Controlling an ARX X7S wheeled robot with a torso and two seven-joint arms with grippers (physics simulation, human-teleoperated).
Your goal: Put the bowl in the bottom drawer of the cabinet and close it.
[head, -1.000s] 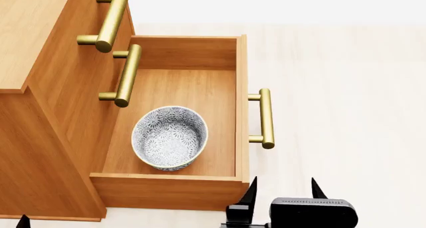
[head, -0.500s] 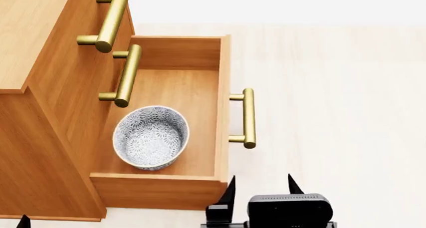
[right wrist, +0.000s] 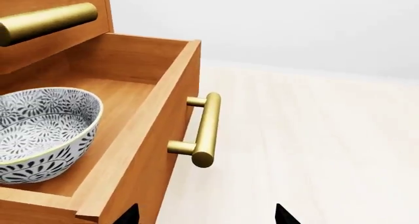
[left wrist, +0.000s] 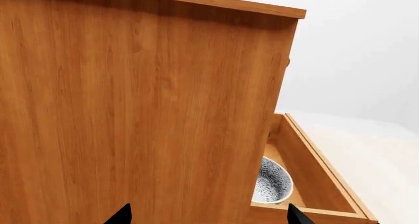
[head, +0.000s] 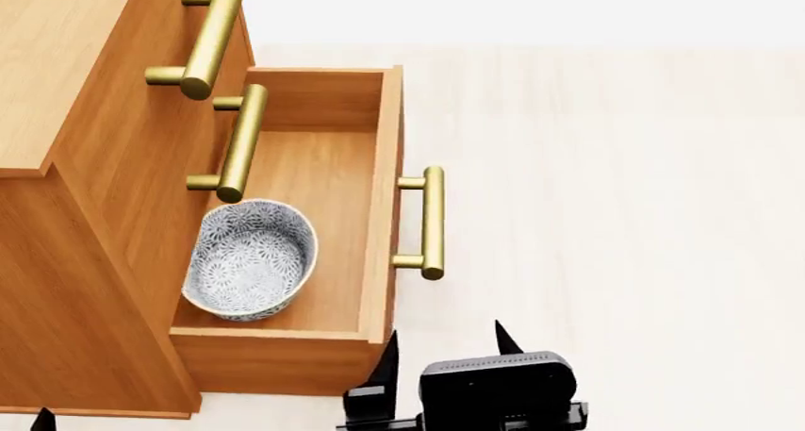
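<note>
The bowl is seen upright inside the part-open bottom drawer, partly hidden under the cabinet. Right gripper is spread, grasping nothing. Left gripper is cropped, tips apart, empty.

The bowl sits in the half-open bottom drawer of the cabinet

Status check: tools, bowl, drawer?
Both tools open, empty. Bowl sits inside bottom drawer. Drawer partly open, right tool near its front corner. Nothing blocking it.
</note>
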